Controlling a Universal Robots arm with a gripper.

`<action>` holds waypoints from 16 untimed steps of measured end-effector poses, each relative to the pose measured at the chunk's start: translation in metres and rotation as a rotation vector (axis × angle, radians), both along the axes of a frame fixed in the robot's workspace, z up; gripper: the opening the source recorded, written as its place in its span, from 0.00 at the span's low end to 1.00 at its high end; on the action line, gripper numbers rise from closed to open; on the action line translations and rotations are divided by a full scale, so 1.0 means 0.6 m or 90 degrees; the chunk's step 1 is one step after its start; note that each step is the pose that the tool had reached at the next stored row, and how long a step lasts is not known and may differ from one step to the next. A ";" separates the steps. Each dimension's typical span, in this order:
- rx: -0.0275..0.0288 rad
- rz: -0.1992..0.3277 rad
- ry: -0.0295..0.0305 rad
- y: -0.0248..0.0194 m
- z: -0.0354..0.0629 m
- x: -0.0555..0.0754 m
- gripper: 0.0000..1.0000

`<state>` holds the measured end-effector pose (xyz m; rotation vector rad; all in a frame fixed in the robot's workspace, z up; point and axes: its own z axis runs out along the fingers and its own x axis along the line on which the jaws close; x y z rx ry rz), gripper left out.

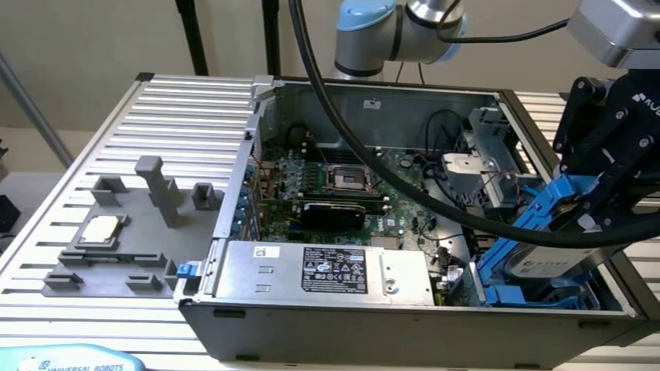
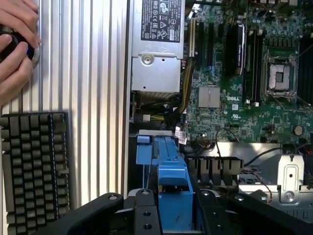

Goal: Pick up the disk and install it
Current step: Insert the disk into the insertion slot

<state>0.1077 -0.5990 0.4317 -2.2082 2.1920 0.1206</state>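
Exterior view: you have the gripper closed on the disk, clamping its blue carrier rails. The disk hangs tilted, label face showing, inside the computer case at its near corner on the exterior view's right, over the blue drive bay. Wrist view: the blue carrier sits pinched between both fingers.

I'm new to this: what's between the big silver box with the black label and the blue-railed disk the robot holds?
In the exterior view, a narrow gap with loose wires lies between the silver box and the disk, inside the case.
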 end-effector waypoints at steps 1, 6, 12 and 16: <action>-0.0001 0.000 0.0001 0.0003 -0.001 0.000 0.33; 0.0000 0.000 0.0004 0.0031 -0.006 0.000 0.33; -0.0002 0.000 0.0005 0.0085 -0.013 0.000 0.33; -0.0002 0.000 0.0007 0.0112 -0.019 0.000 0.33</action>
